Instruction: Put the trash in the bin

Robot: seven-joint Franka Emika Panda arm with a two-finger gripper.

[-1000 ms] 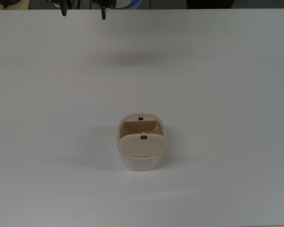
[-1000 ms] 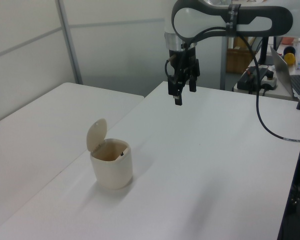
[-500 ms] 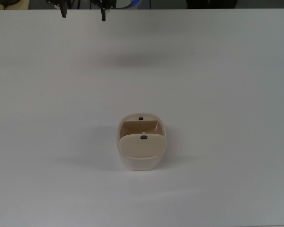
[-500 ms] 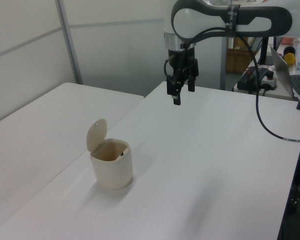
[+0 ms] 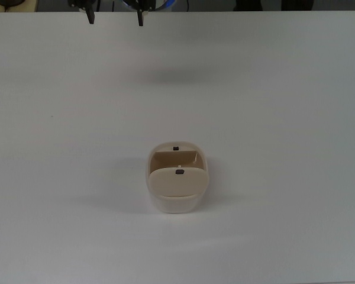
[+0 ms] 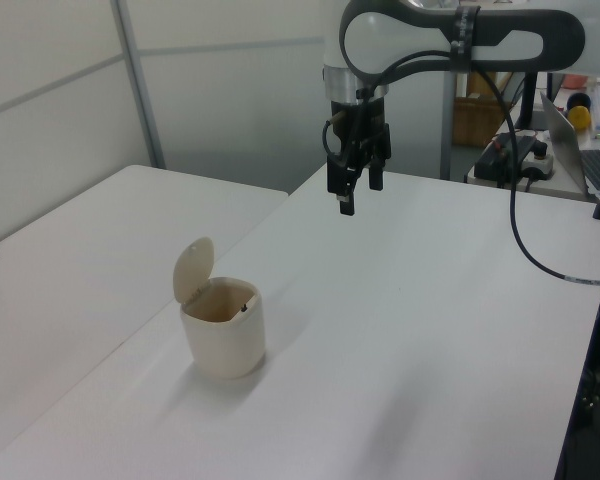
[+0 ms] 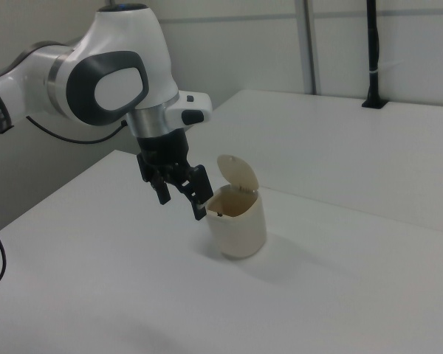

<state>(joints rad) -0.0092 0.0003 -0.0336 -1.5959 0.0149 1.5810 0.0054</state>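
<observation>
The bin point(image 6: 222, 328) stands on the white table point(image 6: 420, 330) with its flap lid point(image 6: 193, 268) tipped up and back, so the mouth is open; in the top view it sits a little below the middle of the tabletop, with the lid on the side nearest the bottom of the picture. The gripper point(image 6: 347, 190) hangs in the air well apart from the bin, beyond it and toward the left view's right, close to the far edge of the table. Its jaws are spread wide with nothing between them, which shows best in the top view, where the two dark fingertips point(image 5: 90, 18) stand well apart at the upper edge. No wad of trash lies anywhere on the table in any of the three views; it may already be inside the bin, though the interior is too shadowed to be sure. If so, the task looks finished or nearly so. The relation that matters is that the bin lies below the gripper and toward the near side of the table, its open mouth facing up and unobstructed.
</observation>
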